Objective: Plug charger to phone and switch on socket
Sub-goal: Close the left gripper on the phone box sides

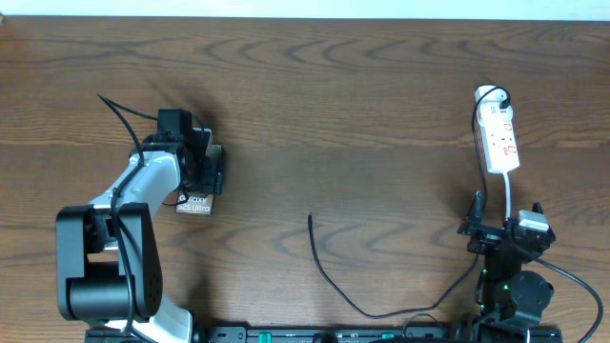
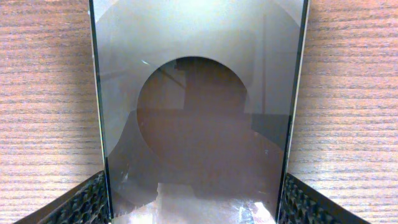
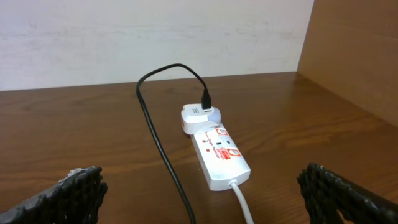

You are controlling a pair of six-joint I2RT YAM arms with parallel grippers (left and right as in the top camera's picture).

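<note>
Phone (image 2: 199,112) first: it lies flat on the table (image 1: 362,114), far left, and fills the left wrist view; the left gripper (image 2: 193,199) straddles it, one pad at each long edge; the pads look to meet the edges, but I cannot tell whether they press or only flank it. The right gripper (image 3: 205,186) is spread wide with nothing between its pads, looking up the right side at the socket (image 3: 221,155); the charger (image 3: 163,158) is already plugged in there through a white adapter (image 3: 196,118), then loops back past the right arm and across the near edge; its plug tip (image 1: 310,218) lies free mid-table, well apart from the phone.

I judge this to be the step of securing the phone; nothing is plugged into it yet, and I cannot read the switch. Next I would need a firm hold on the phone's edges, then the right arm must fetch the tip and line it up with the port; which end carries the port I cannot see.

Room is good: bare wood between tip and phone; the socket sits near the far edge and wall, with a wooden side panel (image 3: 354,62) close on the right.
</note>
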